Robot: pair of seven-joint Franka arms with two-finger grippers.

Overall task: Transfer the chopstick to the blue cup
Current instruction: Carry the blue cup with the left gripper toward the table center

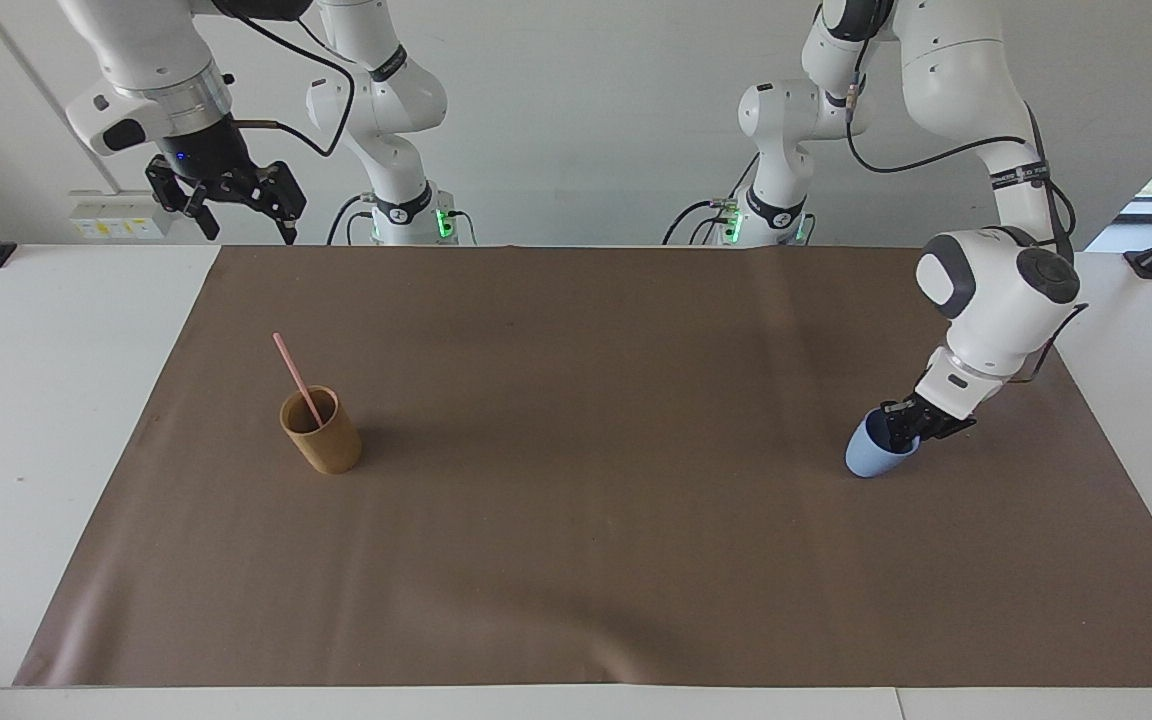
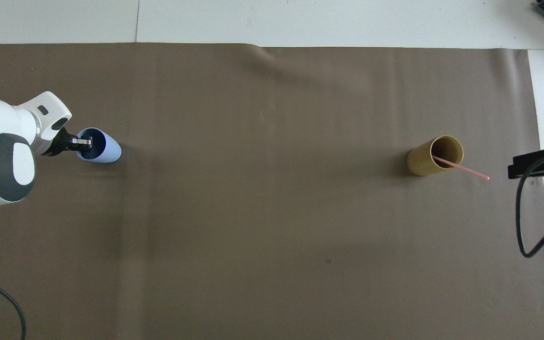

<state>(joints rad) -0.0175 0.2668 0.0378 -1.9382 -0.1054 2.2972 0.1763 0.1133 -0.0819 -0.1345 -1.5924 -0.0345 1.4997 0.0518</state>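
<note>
Left gripper [image 1: 904, 428] pinches smooth, tapered blue cup's [image 1: 871, 455] rim.

No legible text or labels.

The blue cup [image 1: 874, 452] is sitting on the surface [image 1: 596, 480] at the left jaws, its rim pinched between them. The chopstick [image 1: 297, 378] is leaning in the tan cup [image 1: 322, 430], toward the right arm's end, well apart from the raised right jaws.

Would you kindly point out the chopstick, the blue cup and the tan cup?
chopstick [image 1: 290, 367]: facing view, on the shaft above the rim.
blue cup [image 1: 866, 457]: facing view, on its outer wall.
tan cup [image 2: 418, 163]: overhead view, on its outer wall.
</note>
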